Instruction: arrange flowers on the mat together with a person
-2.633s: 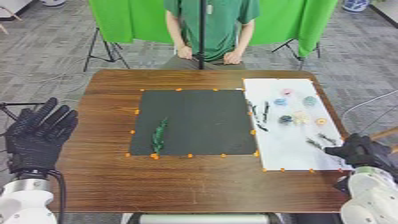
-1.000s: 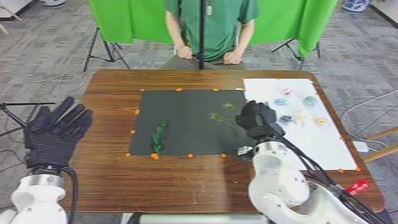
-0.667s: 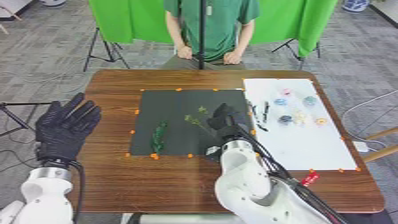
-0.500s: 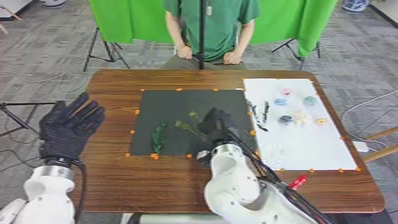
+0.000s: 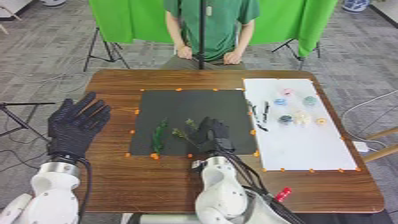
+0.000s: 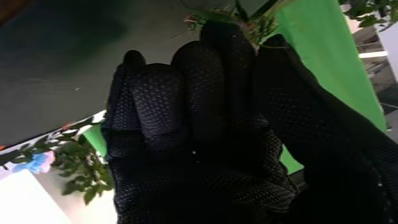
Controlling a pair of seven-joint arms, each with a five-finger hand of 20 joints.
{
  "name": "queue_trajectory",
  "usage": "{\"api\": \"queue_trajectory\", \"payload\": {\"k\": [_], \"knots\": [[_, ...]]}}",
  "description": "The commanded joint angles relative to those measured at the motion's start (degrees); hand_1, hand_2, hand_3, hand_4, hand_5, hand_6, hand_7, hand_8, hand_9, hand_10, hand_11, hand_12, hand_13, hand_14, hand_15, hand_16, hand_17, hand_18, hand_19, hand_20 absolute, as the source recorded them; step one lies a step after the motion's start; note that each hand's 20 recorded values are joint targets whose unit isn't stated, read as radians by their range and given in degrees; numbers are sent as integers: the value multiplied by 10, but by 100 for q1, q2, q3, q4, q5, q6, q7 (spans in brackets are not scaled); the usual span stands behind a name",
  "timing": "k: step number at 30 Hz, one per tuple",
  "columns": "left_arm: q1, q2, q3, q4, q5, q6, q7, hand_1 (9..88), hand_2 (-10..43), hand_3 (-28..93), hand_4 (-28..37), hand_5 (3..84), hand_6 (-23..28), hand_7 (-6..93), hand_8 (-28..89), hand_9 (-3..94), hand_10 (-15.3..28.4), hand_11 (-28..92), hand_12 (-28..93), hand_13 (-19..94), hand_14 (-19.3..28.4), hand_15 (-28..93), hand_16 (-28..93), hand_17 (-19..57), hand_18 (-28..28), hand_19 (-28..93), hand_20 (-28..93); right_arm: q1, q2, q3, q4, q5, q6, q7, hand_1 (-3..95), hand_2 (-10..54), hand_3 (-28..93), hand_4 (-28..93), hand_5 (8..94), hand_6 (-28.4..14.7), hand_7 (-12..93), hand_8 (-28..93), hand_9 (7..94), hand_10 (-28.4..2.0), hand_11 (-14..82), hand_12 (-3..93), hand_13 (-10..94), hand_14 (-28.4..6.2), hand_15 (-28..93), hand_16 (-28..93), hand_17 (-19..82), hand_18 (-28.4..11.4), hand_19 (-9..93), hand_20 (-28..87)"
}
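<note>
A flowering sprig (image 5: pixel 179 133) is pinched by the right hand (image 5: pixel 213 135) over the black mat (image 5: pixel 173 105) at 5 o'clock from its centre; a green sprig (image 5: pixel 158 136) is laid at 8 o'clock; the left hand (image 5: pixel 75 127), released, is positioned off-mat at 9 o'clock.

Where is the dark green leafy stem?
In the head view, the dark green stem lies near the left edge of the black mat, left of the right hand.
</note>
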Motion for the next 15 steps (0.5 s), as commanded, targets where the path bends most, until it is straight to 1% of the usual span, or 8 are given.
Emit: {"api": "queue_trajectory", "payload": {"k": [1,5,7,9,11,12,13,15], "knots": [[50,1,66,78,-19,3,-41,248,156,749,-283,509,84,155,-94,484,165,233,132,345,178,438,-52,-55,170,403,184,-46,-19,-39,-99,267,10,-99,487,-46,712,-242,762,-30,313,104,694,-161,463,444,548,-191,730,371,237,-275,806,162],[37,17,67,85,-27,-19,-25,248,156,749,-283,510,84,155,-95,483,165,233,131,345,179,439,-52,-55,170,403,184,-47,-2,-25,-123,288,-78,-118,487,-60,704,-240,754,-39,255,81,688,-158,447,433,545,-191,727,371,235,-275,813,143],[46,3,55,82,-11,-29,-23,249,156,749,-283,510,84,155,-94,483,165,233,132,345,179,440,-52,-55,170,403,184,-28,21,-47,-129,270,-51,-128,487,-64,704,-238,751,-42,240,75,689,-156,436,436,543,-192,726,367,233,-275,814,137],[72,-3,50,76,-36,-31,12,249,156,749,-283,510,84,155,-94,484,165,233,131,345,179,440,-53,-55,170,403,184,-29,21,-27,-149,289,-62,-157,484,-70,706,-235,746,-46,227,69,692,-156,429,438,542,-193,725,363,231,-275,814,133],[72,-13,59,72,-30,-16,9,249,156,749,-283,510,84,154,-95,484,165,233,132,345,179,440,-53,-55,170,404,184,-23,29,-22,-154,288,-21,-154,473,-75,713,-230,744,-49,214,60,695,-159,425,433,541,-194,723,362,230,-276,814,130],[89,-24,46,69,-28,-31,12,249,156,749,-283,510,85,154,-94,485,165,233,131,345,179,441,-53,-55,170,404,184,-32,33,-4,-166,313,-37,-173,466,-77,717,-229,741,-50,207,55,697,-161,423,428,540,-195,723,361,229,-276,815,129],[110,-39,33,55,-29,-28,20,249,155,750,-283,510,85,154,-94,484,165,233,131,345,179,441,-53,-55,170,404,184,-44,55,5,-189,322,-42,-179,452,-77,727,-229,736,-52,194,44,696,-166,431,407,539,-196,724,357,227,-277,816,126],[157,-66,0,34,-40,-31,82,249,155,750,-283,509,84,155,-94,484,164,233,131,345,179,440,-54,-55,170,404,184,-63,109,38,-221,324,-20,-198,435,-75,736,-225,729,-54,179,29,694,-171,433,385,537,-198,724,355,226,-278,817,122]]}}
